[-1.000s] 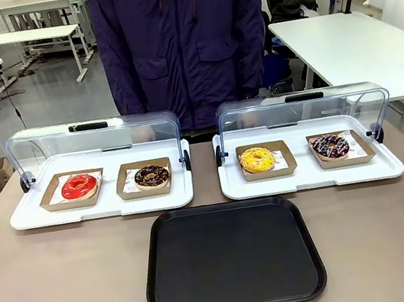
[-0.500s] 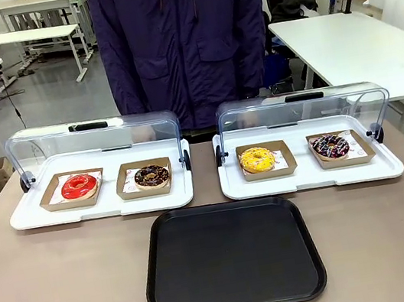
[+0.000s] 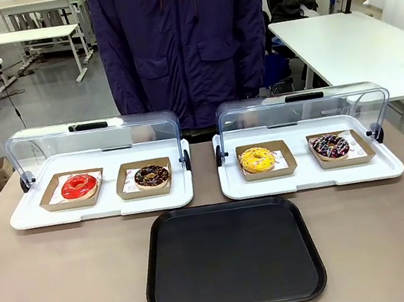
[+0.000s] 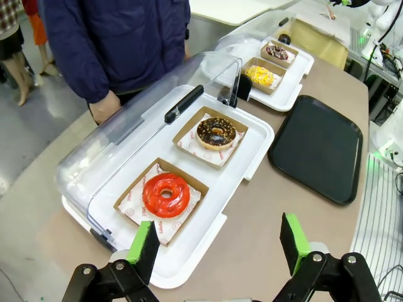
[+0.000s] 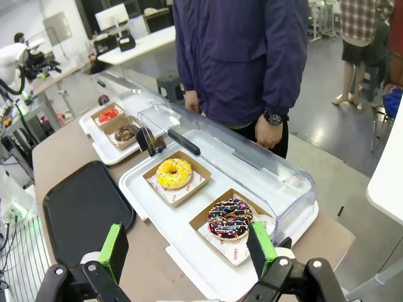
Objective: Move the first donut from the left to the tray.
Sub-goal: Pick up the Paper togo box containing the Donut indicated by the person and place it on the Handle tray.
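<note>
The red-iced donut (image 3: 78, 186) sits in its cardboard holder (image 3: 50, 201) on the left white tray (image 3: 23, 219), apart from the black tray (image 3: 232, 258). The left hand (image 4: 219, 242), fingers apart and empty, should pinch the holder's rim, sparing the icing. The right hand (image 5: 187, 246) gapes too.

Red-iced ring donut (image 3: 79, 186): glossy icing, whole, lying flat. Seated in a shallow square brown cardboard holder (image 3: 51, 199) on printed white paper (image 4: 192, 197). Holder in the left half of the left white tray (image 3: 27, 219), clear lid (image 3: 91, 138) swung back; leftmost position from the robot's side.

Black plastic tray (image 3: 232, 258): large, flat, rounded corners, raised rim. Flat on the tan table (image 3: 71, 297), on the robot's side of the white tray, just beside it with a narrow gap.
</note>
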